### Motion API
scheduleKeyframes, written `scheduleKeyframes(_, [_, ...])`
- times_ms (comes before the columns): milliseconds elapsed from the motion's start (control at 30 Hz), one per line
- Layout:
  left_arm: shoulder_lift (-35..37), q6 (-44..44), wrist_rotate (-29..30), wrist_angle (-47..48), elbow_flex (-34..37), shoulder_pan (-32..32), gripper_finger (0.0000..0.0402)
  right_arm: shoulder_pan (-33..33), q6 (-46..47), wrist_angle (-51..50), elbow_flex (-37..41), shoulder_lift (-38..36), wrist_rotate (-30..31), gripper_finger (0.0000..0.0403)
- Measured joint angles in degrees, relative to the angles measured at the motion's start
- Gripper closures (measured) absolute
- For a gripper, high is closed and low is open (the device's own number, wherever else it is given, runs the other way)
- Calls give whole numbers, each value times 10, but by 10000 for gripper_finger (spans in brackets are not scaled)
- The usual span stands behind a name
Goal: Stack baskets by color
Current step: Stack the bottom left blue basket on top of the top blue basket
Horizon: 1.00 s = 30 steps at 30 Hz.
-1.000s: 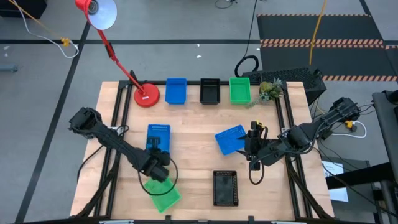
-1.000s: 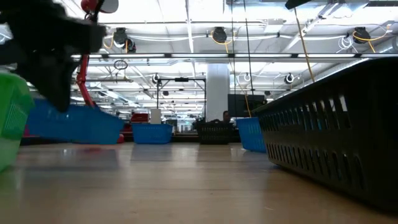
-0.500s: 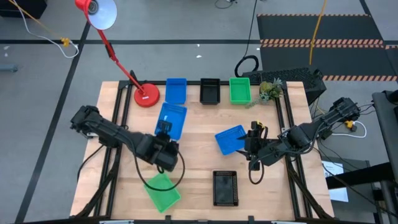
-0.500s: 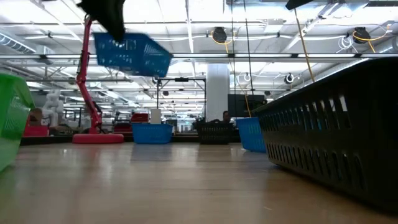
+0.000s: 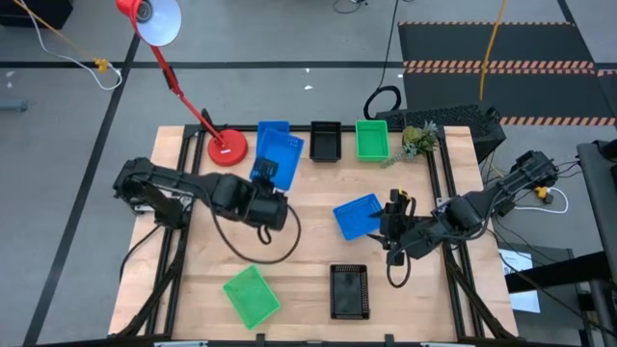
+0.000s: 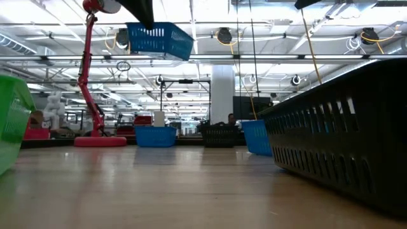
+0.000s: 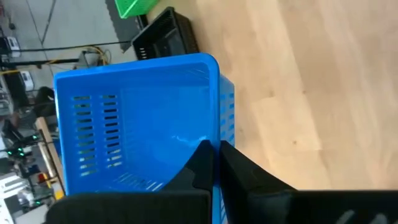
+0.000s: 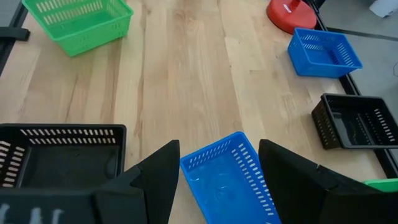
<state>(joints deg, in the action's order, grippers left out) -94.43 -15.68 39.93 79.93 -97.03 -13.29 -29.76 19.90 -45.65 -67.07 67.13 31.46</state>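
Left gripper (image 5: 262,189): pinching a blue basket's (image 5: 278,154) wall, aloft over the far blue basket (image 8: 324,52). Risk: tilted carry, may miss nesting. Right gripper (image 8: 217,163): spread, near another blue basket (image 5: 358,215).

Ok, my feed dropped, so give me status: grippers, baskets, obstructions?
Left gripper shut on blue basket, airborne over back-row blue basket. Right gripper open beside loose blue basket. Nothing blocking.

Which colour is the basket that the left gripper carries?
Blue. The basket, held by the left gripper, shows best in the left wrist view.
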Motion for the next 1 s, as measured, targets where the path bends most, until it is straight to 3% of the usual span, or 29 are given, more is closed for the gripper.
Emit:
scheduleKeyframes(267, [0, -77, -4, -40, -7, 91, 394, 0, 3, 0, 0, 0, 0, 190])
scheduleKeyframes(533, [0, -125, -65, -93, 19, 198, 394, 0, 6, 0, 0, 0, 0, 190])
scheduleKeyframes(1000, [7, -228, -104, -331, 196, 324, 394, -30, 35, -13, 0, 0, 1, 190])
